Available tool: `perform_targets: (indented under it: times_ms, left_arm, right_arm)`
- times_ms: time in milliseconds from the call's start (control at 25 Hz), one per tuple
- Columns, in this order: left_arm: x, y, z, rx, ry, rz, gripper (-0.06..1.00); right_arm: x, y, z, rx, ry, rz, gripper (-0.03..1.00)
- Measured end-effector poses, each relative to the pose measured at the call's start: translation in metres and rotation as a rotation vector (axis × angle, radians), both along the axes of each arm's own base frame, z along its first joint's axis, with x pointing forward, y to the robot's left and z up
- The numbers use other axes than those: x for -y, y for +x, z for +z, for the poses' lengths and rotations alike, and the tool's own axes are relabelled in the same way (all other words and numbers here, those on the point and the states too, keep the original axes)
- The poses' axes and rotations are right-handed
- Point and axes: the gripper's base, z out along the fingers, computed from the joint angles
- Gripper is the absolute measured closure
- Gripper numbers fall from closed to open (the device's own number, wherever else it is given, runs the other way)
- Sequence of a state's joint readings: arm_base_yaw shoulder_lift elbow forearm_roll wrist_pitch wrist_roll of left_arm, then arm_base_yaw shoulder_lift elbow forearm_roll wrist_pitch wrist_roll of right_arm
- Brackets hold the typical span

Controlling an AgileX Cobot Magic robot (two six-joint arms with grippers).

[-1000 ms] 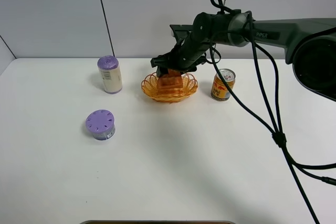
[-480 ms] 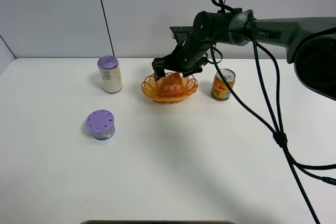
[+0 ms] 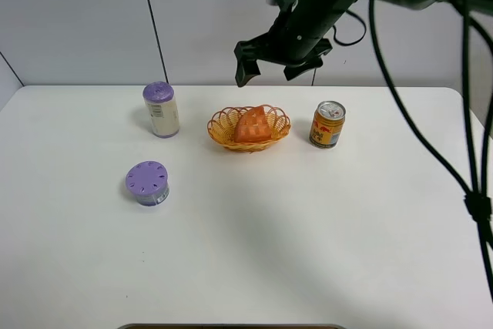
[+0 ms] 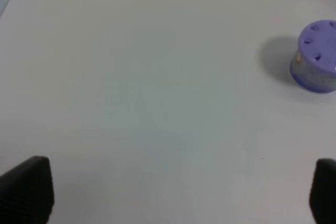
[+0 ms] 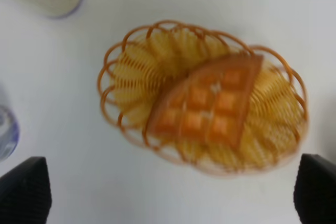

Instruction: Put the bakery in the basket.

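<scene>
The bakery (image 3: 253, 125), an orange-brown wedge with a grid top, lies inside the orange wicker basket (image 3: 219, 123) at the back middle of the table. My right gripper (image 3: 269, 67) hangs open and empty well above the basket. In the right wrist view the bakery (image 5: 207, 106) rests across the basket (image 5: 126, 77), and the right gripper (image 5: 170, 192) shows its two fingertips far apart. My left gripper (image 4: 176, 192) is open and empty over bare table; it is out of the exterior high view.
A gold-red drink can (image 3: 327, 124) stands right of the basket. A tall purple-lidded container (image 3: 161, 109) stands left of it. A low purple-lidded container (image 3: 148, 182) sits nearer the front left, also in the left wrist view (image 4: 317, 56).
My right gripper let go of the bakery in the basket, opened and rose well above it. The bakery now lies tilted in the basket.
</scene>
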State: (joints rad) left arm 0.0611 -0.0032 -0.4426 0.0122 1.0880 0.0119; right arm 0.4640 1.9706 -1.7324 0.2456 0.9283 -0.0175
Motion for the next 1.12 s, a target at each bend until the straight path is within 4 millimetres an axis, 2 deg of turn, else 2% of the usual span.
perform_targets:
  times_ms: [120, 400, 600, 680, 800, 1120]
  left_arm:
    - [0.000, 0.000, 0.000, 0.000, 0.000, 0.000, -0.05]
    - [0.000, 0.000, 0.000, 0.000, 0.000, 0.000, -0.05]
    - [0.000, 0.000, 0.000, 0.000, 0.000, 0.000, -0.05]
    - [0.000, 0.000, 0.000, 0.000, 0.000, 0.000, -0.05]
    - [0.000, 0.000, 0.000, 0.000, 0.000, 0.000, -0.05]
    - [0.000, 0.000, 0.000, 0.000, 0.000, 0.000, -0.05]
  right_arm:
    - [0.012, -0.021, 0.039, 0.014, -0.010, -0.003, 0.06]
    - [0.046, -0.078, 0.115, 0.061, -0.044, -0.035, 0.06]
    - [0.069, -0.113, 0.154, 0.172, -0.022, -0.086, 0.06]
    - [0.079, -0.131, 0.162, 0.189, -0.008, -0.106, 0.06]
    - [0.093, -0.157, 0.162, 0.198, -0.007, -0.120, 0.06]
    - [0.141, -0.228, 0.131, 0.224, -0.127, -0.157, 0.06]
